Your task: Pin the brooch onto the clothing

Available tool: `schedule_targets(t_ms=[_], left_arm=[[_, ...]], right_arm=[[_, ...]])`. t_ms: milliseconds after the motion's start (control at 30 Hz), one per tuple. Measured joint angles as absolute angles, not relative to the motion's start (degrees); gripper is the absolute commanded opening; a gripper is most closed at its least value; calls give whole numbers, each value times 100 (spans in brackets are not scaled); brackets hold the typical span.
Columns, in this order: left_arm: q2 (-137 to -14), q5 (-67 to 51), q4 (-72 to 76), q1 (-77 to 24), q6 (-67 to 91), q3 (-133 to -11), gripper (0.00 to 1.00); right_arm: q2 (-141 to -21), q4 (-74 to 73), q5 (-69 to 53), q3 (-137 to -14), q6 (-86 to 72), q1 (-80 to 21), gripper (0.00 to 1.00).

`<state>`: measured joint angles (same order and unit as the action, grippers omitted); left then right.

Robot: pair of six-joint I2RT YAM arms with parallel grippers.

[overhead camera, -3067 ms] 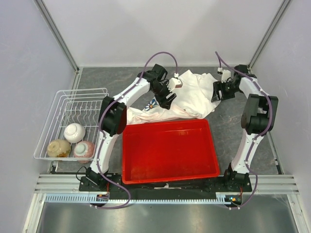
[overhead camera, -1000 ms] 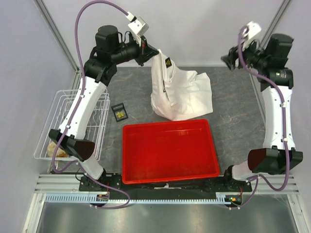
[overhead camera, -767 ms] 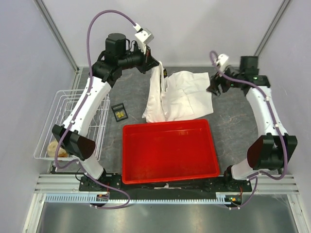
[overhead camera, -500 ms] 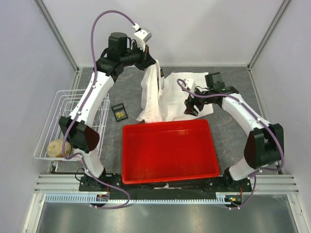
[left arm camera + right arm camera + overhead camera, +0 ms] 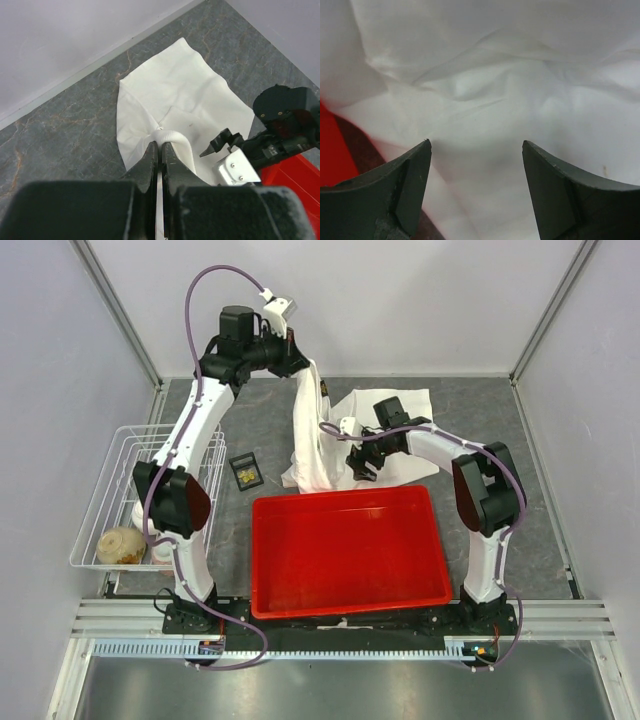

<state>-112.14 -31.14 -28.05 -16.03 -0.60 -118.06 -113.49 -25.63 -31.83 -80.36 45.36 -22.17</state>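
The left gripper (image 5: 160, 150) is clamping a fold of the white short-sleeved T-shirt (image 5: 170, 90) and hanging it up. A tug from the right gripper (image 5: 476, 150), jaws apart over the cloth, risks pulling it loose. The tiny gold brooch (image 5: 247, 476) is lying at ten o'clock of the red plastic bin (image 5: 350, 550), its shape unclear. The shirt's print is hiding in folds.

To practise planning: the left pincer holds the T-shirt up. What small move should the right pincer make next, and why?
Probably lower the open right pincer and close on the T-shirt below it; the shut left pincer grips only one edge.
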Motion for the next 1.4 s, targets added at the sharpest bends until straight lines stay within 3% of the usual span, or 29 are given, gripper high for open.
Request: schedule_targets(t_ms=[67,133,167,233,267,467,500,533,567,600,733,867,1100,1400], left_arm=[[-11238,-3188,-2783,-1562,3,-11824,2],[-11271,-3225,-2727,-1518,56,-11834,2],[-11288,-3236,-2707,-1505,71,-11834,2],[-11310,-3269,-2700,-1483,91,-11834,2],[-11321,-3293,-2689,-1472,99,-11834,2],[-11347,-3321,-2683,-1459,110,-11834,2],[-11349,-3323,-2681,-1459,110,-11834,2],[-11354,-3326,-2679,-1459,110,-11834,2],[-11356,-3330,-2679,-1459,110,-11834,2],[-11362,-3336,-2679,-1459,110,-11834,2],[-11375,-3339,-2665,-1459,110,-11834,2],[-11378,-3341,-2663,-1459,110,-11834,2],[-11386,-3361,-2655,-1459,110,-11834,2],[-11410,-3378,-2644,-1459,110,-11834,2]], right_arm=[[-11509,-2510,-3044,-8136,4595,-2270,71],[-11629,-2438,-2886,-8211,4676,-2294,48],[-11673,-2401,-2799,-8219,4724,-2300,30],[-11708,-2381,-2650,-8217,4823,-2300,2],[-11710,-2383,-2554,-8217,4803,-2298,0],[-11695,-2346,-2353,-8232,4733,-2145,0],[-11681,-2359,-2364,-8252,4687,-2080,8],[-11664,-2386,-2373,-8305,4628,-1981,22],[-11651,-2440,-2366,-8394,4589,-1861,55],[-11642,-2491,-2364,-8479,4528,-1791,62],[-11642,-2786,-2248,-8993,4335,-1573,66],[-11697,-2926,-2093,-9205,4139,-1621,77],[-12381,-3177,-1870,-9428,3778,-1625,78],[-12558,-3299,-1946,-9627,3529,-1564,41]])
